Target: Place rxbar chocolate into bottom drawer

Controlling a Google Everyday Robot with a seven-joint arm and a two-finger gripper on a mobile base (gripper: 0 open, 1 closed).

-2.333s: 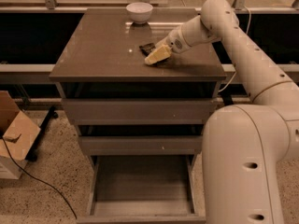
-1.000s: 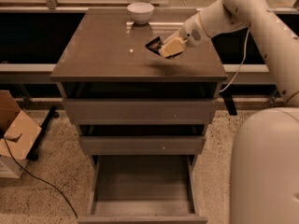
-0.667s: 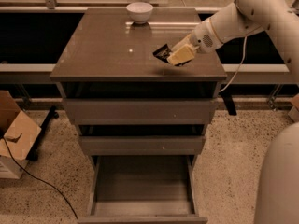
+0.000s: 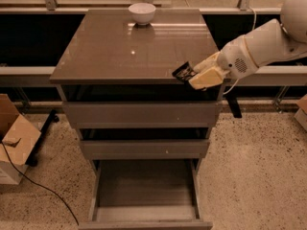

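My gripper (image 4: 194,75) hangs over the front right edge of the grey-brown cabinet top (image 4: 120,51). It is shut on the rxbar chocolate (image 4: 182,72), a small black-wrapped bar sticking out to the left of the pale fingers (image 4: 205,77). The bar is lifted off the top. The bottom drawer (image 4: 144,195) is pulled out at the foot of the cabinet, a wide shallow grey tray with nothing in it. The two upper drawers (image 4: 141,114) are pushed in.
A white bowl (image 4: 142,12) stands at the back of the cabinet top. A cardboard box (image 4: 14,143) and a black cable (image 4: 43,190) lie on the speckled floor at the left. My arm (image 4: 268,44) reaches in from the right.
The gripper has carried the bar from the middle right of the cabinet top forward and to the right, to the front right edge. The arm has swung out rightward.
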